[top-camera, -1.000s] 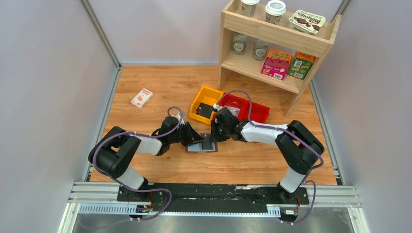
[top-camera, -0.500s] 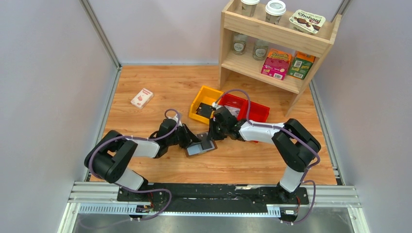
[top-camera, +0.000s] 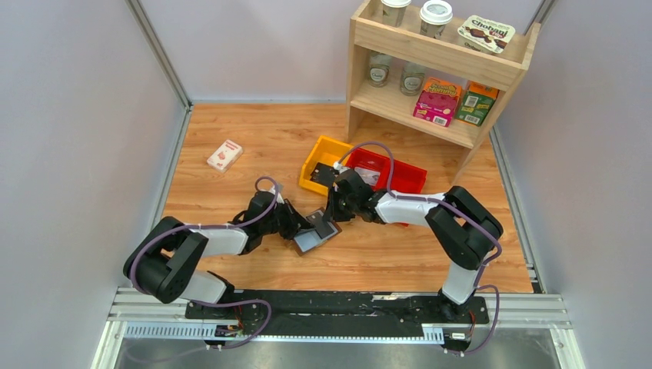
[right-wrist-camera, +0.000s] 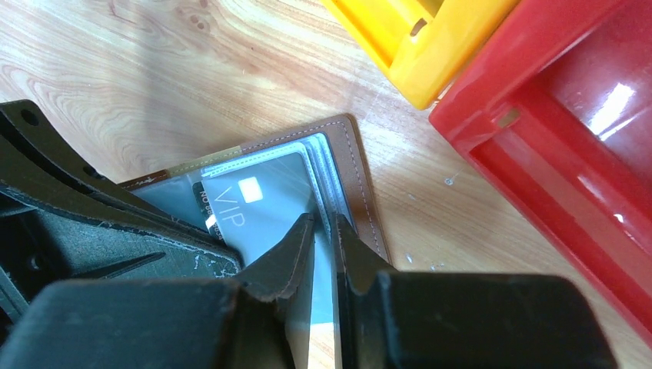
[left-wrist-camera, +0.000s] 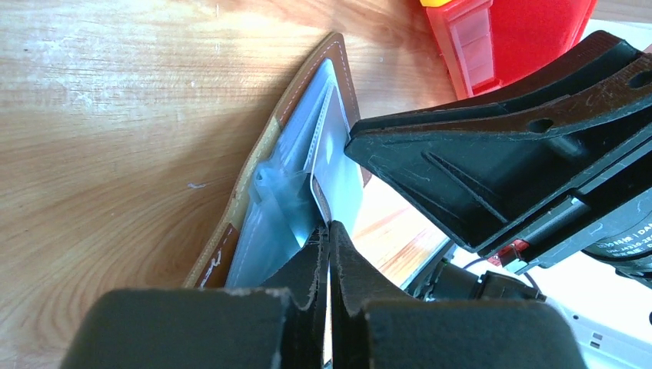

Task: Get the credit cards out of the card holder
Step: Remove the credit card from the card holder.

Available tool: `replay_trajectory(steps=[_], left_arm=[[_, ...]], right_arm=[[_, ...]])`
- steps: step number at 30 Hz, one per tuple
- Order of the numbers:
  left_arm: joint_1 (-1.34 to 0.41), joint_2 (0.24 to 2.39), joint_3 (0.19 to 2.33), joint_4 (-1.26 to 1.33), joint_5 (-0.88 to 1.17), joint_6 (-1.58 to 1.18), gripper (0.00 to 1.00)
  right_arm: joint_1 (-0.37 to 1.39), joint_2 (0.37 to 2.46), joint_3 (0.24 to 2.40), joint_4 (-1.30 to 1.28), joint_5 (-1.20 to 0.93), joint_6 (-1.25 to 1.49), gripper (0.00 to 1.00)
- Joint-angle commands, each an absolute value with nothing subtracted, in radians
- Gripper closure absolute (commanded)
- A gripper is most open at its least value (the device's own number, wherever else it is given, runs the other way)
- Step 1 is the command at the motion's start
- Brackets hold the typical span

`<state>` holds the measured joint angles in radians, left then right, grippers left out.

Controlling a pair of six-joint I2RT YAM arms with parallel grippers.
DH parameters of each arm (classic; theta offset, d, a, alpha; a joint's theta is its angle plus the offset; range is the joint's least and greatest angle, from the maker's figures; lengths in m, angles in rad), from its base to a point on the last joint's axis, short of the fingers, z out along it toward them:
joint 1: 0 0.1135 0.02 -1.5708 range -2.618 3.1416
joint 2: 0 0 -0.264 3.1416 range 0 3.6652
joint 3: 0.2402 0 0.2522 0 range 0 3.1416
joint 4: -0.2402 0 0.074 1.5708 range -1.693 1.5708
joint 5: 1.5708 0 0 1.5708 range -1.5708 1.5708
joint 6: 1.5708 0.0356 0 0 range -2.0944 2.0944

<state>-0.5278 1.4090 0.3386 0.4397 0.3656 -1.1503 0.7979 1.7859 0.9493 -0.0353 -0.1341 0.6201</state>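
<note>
The brown card holder (top-camera: pixel 311 240) lies open on the wooden table, its grey-blue panels facing up. My left gripper (top-camera: pixel 300 227) is at its left end, with its jaws pressed together on the thin edge of a grey card. In the left wrist view the gripper (left-wrist-camera: pixel 329 231) is at the holder's inner panels (left-wrist-camera: pixel 327 115). My right gripper (top-camera: pixel 330 217) is at the holder's right end. In the right wrist view its jaws (right-wrist-camera: pixel 324 227) pinch the holder's layered panel edge (right-wrist-camera: pixel 355 165), beside a grey "VIP" card (right-wrist-camera: pixel 257 196).
A yellow bin (top-camera: pixel 317 156) and a red bin (top-camera: pixel 404 178) stand just behind the grippers. A white-and-red small box (top-camera: pixel 224 155) lies at the back left. A wooden shelf (top-camera: pixel 442 58) with cups and cartons stands at the back right.
Both grippers and the card holder have shifted left and toward the near edge. The holder has turned, its near end swinging toward the left arm.
</note>
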Motion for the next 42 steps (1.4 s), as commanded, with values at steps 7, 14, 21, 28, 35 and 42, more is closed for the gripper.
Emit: replay_trajectory(steps=[7,14,21,28,35,42], left_arm=[[-0.506,1.353,0.314,0.414,0.406,-1.174,1.00],[-0.492,1.272,0.313,0.285,0.408,-1.141,1.00],[-0.474,1.243,0.322,0.155,0.431,-1.112,1.00],[-0.440,1.276,0.348,0.037,0.466,-1.020,1.00],[-0.442,1.414,0.452,0.064,0.515,-0.867,1.00],[-0.442,1.491,0.540,0.075,0.577,-0.818,1.00]], right_arm=[[0.808,1.827,0.871,-0.195,-0.069,0.638,0.85],[0.810,1.825,0.842,-0.202,-0.049,0.661,0.86],[0.808,1.815,0.836,-0.224,-0.005,0.686,0.88],[0.816,1.744,0.807,-0.200,-0.017,0.687,0.87],[0.842,1.597,0.818,-0.164,-0.029,0.646,0.79],[0.844,1.542,0.822,-0.094,-0.066,0.626,0.74]])
